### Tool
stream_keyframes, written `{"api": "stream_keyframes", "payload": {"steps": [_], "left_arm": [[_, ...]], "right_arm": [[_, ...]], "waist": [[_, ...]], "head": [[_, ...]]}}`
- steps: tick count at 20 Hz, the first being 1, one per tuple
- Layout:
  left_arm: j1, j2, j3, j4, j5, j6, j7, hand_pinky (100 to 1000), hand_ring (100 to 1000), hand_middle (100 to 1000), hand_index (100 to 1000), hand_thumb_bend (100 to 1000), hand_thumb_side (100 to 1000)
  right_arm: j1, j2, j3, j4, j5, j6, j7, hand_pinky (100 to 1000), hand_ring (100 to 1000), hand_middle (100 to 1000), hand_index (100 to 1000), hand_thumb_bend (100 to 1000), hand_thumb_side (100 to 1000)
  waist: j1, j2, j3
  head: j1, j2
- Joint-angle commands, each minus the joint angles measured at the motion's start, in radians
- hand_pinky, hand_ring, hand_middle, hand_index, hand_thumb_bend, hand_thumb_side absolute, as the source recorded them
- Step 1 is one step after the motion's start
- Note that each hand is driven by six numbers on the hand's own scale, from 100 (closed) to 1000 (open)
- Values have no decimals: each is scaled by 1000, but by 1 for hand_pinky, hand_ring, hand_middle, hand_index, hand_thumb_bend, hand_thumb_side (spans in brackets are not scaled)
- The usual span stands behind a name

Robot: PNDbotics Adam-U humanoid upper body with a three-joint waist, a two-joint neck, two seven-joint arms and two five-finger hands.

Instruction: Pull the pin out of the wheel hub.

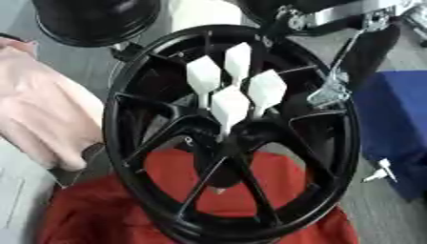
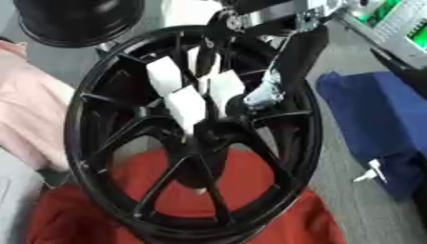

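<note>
Here, the right robot hand [image 1: 330, 93] reaches toward the wheel hub [image 1: 225, 138], grip unclear.

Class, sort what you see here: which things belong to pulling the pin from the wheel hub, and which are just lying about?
Job:
- large black spoked wheel
- four white flag-shaped pins at its hub
- black and silver right robot hand

Lying about:
- red cloth
- pink cloth
- blue cloth
- second black wheel

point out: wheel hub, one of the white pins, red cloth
wheel hub [image 1: 218, 143], left eye view, on the black centre where the spokes meet.
white pin [image 1: 230, 106], left eye view, on the flat white head of the pin nearest the camera.
red cloth [image 1: 83, 214], left eye view, on the bare fold at lower left, beside the rim.
</note>
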Motion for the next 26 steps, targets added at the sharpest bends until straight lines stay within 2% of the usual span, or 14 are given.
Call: {"api": "stream_keyframes", "payload": {"steps": [1, 9, 17, 26], "left_arm": [[-12, 28, 0, -9, -2, -1, -3, 678, 597, 555, 667, 447, 644], [-14, 24, -2, -9, -1, -1, -6, 678, 598, 556, 666, 444, 645], [-19, 19, -4, -10, 1, -1, -10, 679, 599, 557, 664, 440, 647], [-21, 18, -7, -10, 0, -1, -14, 680, 599, 557, 663, 437, 650]], "right_arm": [[-7, -16, -20, -2, 19, 0, -22, 842, 755, 719, 824, 386, 480], [31, -25, -44, -11, 24, 17, -74, 843, 762, 744, 825, 384, 463], [47, -19, -35, 26, 51, 31, -59, 841, 759, 739, 817, 379, 479], [49, -5, -27, 97, 97, 18, -53, 840, 759, 738, 811, 389, 484]], "waist": [[-7, -4, 0], [-2, 1, 3], [0, 8, 10], [3, 18, 12]], "head": [[3, -4], [4, -9], [-1, -11], [-1, -16]]}}
